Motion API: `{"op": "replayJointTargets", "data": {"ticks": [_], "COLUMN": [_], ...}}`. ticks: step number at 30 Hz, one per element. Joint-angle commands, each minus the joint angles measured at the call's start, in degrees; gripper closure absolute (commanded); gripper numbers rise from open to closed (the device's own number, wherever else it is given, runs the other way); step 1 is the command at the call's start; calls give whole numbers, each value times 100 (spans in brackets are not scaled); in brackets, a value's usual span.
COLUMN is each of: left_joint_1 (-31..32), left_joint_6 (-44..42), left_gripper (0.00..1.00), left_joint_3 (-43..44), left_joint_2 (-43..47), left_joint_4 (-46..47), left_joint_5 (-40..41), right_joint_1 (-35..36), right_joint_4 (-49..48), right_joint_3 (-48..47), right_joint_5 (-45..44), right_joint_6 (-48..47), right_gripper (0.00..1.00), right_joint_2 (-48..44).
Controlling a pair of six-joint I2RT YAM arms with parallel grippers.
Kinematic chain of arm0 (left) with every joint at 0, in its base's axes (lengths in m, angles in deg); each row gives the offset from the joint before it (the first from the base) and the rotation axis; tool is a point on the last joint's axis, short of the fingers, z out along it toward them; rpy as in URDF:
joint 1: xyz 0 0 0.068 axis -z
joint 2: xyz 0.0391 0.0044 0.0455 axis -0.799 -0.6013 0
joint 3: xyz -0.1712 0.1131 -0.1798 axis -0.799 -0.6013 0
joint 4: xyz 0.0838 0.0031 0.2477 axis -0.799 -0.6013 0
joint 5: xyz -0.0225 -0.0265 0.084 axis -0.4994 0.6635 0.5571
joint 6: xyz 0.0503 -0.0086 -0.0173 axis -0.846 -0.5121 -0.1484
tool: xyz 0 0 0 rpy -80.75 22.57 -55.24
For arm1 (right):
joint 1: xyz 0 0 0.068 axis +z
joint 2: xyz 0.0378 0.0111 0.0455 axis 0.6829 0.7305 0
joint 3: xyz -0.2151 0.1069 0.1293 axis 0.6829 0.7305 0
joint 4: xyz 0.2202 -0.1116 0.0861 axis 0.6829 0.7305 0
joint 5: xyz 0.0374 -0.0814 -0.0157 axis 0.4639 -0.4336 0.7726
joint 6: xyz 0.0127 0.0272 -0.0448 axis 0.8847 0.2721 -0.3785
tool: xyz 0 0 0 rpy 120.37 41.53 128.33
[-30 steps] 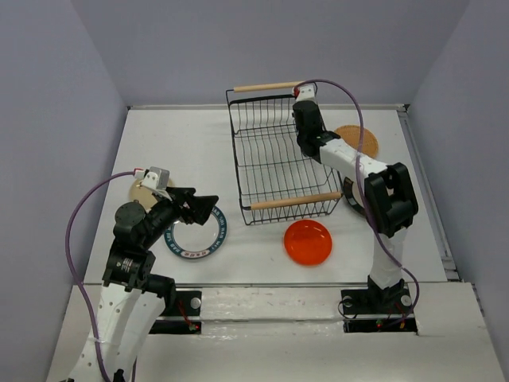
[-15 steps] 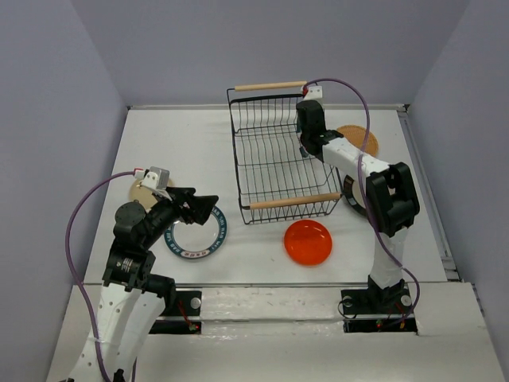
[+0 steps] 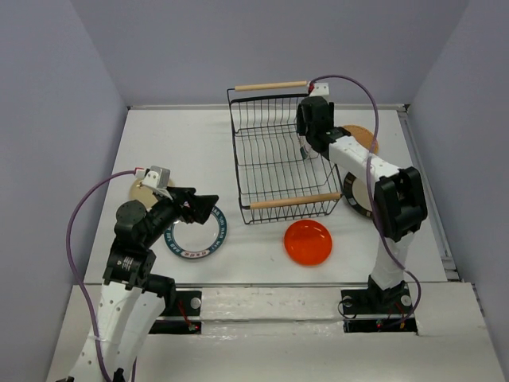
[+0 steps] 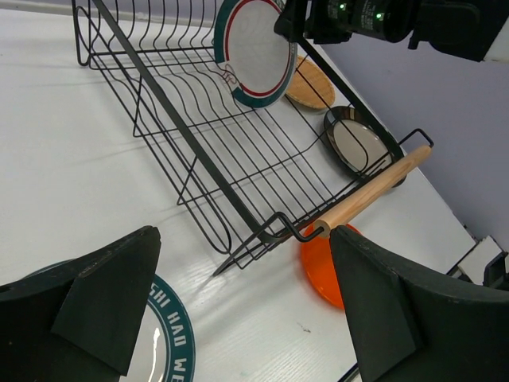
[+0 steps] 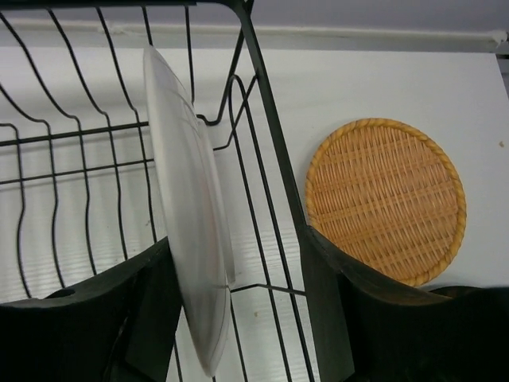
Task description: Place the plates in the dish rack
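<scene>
The black wire dish rack point(image 3: 295, 200) stands at the middle back of the table. A white plate with a green rim point(image 4: 256, 52) stands on edge in the rack's far right slots. It shows edge-on point(image 5: 188, 231) in the right wrist view. My right gripper point(image 5: 238, 318) is open around it. The plate is close to the left finger, and a wide gap separates it from the right finger point(image 5: 330, 294). My left gripper point(image 3: 203, 208) hovers open over a teal-rimmed plate point(image 3: 196, 235) lying flat at the front left, with nothing between its fingers.
An orange-red plate point(image 3: 308, 241) lies in front of the rack. A tan woven plate point(image 3: 362, 137) and a black-rimmed plate point(image 3: 358, 195) lie right of the rack. A beige plate point(image 3: 143, 191) is partly hidden under my left arm. Walls enclose the table.
My right gripper has opened and let go of the plate, which now stands in the rack. Its wrist shifted slightly towards the back right. The left arm has not moved.
</scene>
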Motion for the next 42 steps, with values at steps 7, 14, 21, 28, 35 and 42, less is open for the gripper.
{"op": "replayJointTargets", "data": {"ticks": [7, 14, 21, 28, 35, 42], "left_joint_1": [-84, -119, -146, -461, -1935, -2932], "left_joint_6": [-4, 40, 356, 839, 1839, 2747], "left_gripper": [1, 1, 1, 1, 1, 2], "left_joint_3": [-30, -39, 49, 102, -677, -1620], "left_joint_2": [-74, -136, -197, -557, -1013, -1559], "left_joint_4": [163, 155, -310, -540, 266, 1050], "left_joint_5": [43, 148, 1755, 2503, 2531, 2432], "right_joint_1": [-48, -48, 505, 910, 963, 963], "right_joint_4": [106, 19, -166, -394, -447, -895], "right_joint_3": [411, 1431, 2134, 2960, 3655, 4349], "right_joint_5": [1040, 2592, 4107, 4423, 4854, 5285], "right_joint_6": [552, 1299, 1528, 1590, 1616, 1924], "right_gripper": [25, 23, 23, 23, 23, 23], "right_joint_2": [-1764, -2986, -3655, -4437, -5324, -5879]}}
